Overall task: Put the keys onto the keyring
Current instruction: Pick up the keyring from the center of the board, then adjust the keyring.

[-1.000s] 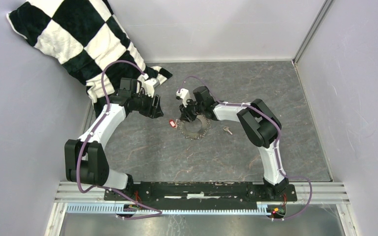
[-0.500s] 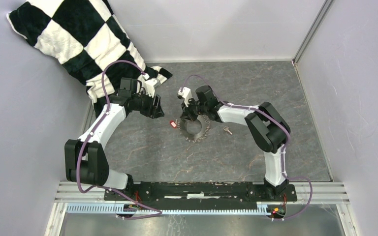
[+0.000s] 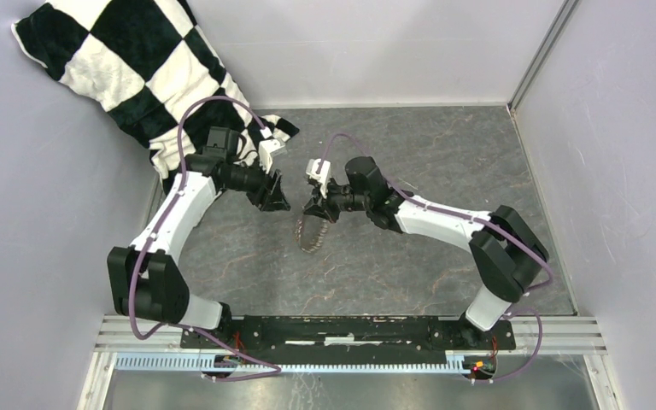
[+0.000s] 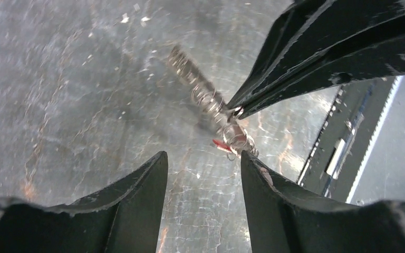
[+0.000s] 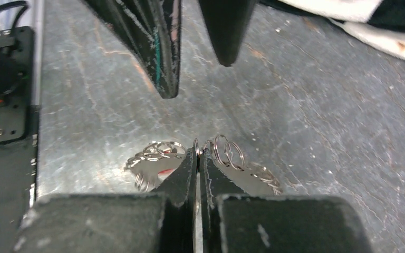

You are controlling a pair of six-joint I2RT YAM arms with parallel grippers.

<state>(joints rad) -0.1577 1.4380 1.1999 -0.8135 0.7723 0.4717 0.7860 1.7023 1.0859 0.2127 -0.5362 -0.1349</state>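
Observation:
The keyring (image 3: 309, 232), a chain of small silver rings, hangs in a loop off the table from my right gripper (image 3: 313, 205). In the right wrist view that gripper (image 5: 198, 153) is shut on one ring, and the keyring (image 5: 161, 150) droops to both sides with its red tag (image 5: 164, 171) below left. My left gripper (image 3: 279, 200) stands open just left of it, nothing between its fingers. The left wrist view shows the left gripper (image 4: 203, 155) open below the hanging keyring (image 4: 200, 87) and red tag (image 4: 220, 143). The keys are hidden, probably under the right forearm.
A black-and-white checkered blanket (image 3: 128, 60) lies piled in the back left corner, its edge close behind the left arm. Grey walls enclose the marbled table on three sides. The arms' mounting rail (image 3: 342, 329) runs along the near edge.
My right gripper has shut on the keyring and lifted it off the table, and the right forearm has swung out over where the key lay. The left gripper has turned toward the ring.

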